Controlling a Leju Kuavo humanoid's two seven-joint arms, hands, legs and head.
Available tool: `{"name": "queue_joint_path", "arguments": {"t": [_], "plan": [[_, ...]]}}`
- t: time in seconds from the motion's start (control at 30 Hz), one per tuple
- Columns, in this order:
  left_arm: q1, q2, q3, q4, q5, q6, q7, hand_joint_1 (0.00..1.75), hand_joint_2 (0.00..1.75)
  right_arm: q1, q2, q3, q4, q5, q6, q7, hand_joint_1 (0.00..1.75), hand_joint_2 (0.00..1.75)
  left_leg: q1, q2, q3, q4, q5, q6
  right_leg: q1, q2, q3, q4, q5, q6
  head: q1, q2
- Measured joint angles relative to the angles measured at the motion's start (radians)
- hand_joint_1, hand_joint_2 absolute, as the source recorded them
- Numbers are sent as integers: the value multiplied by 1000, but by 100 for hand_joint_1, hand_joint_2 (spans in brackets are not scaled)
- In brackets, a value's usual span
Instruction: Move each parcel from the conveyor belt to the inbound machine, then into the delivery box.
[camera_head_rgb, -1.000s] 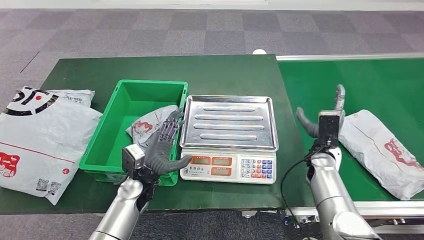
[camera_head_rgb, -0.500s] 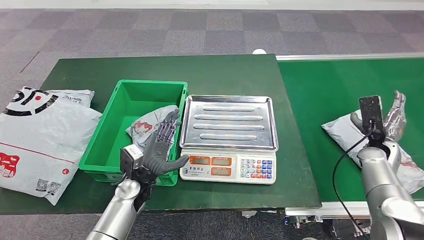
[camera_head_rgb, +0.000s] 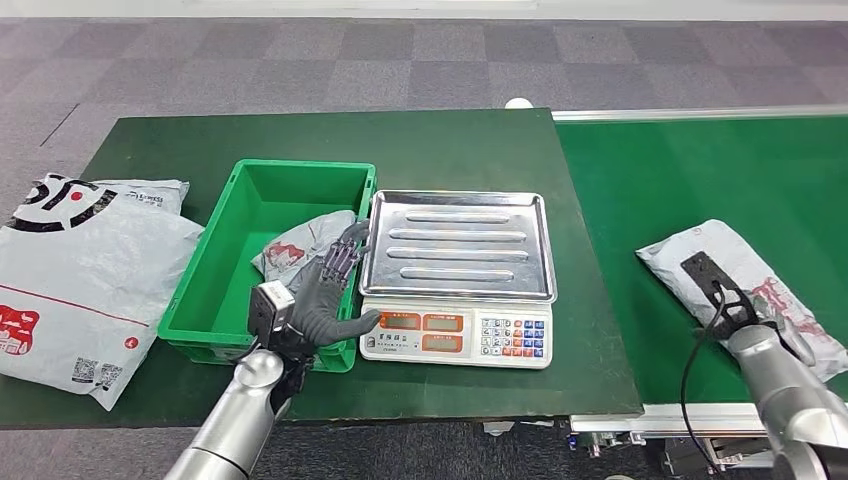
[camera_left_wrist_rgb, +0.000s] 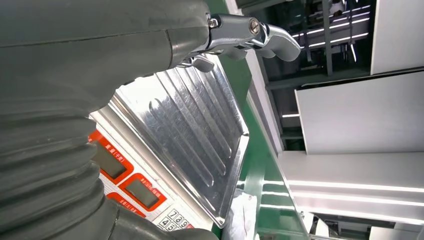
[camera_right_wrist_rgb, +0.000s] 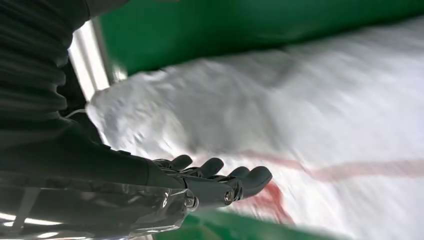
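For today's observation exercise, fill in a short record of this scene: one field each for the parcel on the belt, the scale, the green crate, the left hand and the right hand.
parcel on belt: grey parcel lying flat on the conveyor belt
scale: scale on the table, steel tray bare
green crate: green crate beside the scale, one grey parcel inside
left hand: left hand open, raised over the crate's near corner
right hand: right hand over the belt parcel; not grasping it

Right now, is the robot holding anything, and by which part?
Nothing yet. The right hand is over the parcel on the conveyor, fingers uncurled. The left hand is open above the green box.
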Motion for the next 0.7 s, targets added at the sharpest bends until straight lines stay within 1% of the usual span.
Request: {"name": "queue_joint_path", "arguments": {"t": [0.07,0.17,0.7], "plan": [[-9,-3,0,16,0,-1,0,0,175,10,-8,13,7,3,30,15,0,175,0,0,0,0,0,0,0,0,0,0,0,0,0,0],[-18,-6,0,33,0,-1,0,0,175,21,-15,19,14,-3,44,21,0,175,0,0,0,0,-1,1,0,0,0,0,0,0,0,0],[-32,-13,0,62,0,-1,0,0,175,32,-22,19,25,-6,45,21,0,175,0,0,0,0,-1,1,0,0,1,0,0,0,0,0]]}}
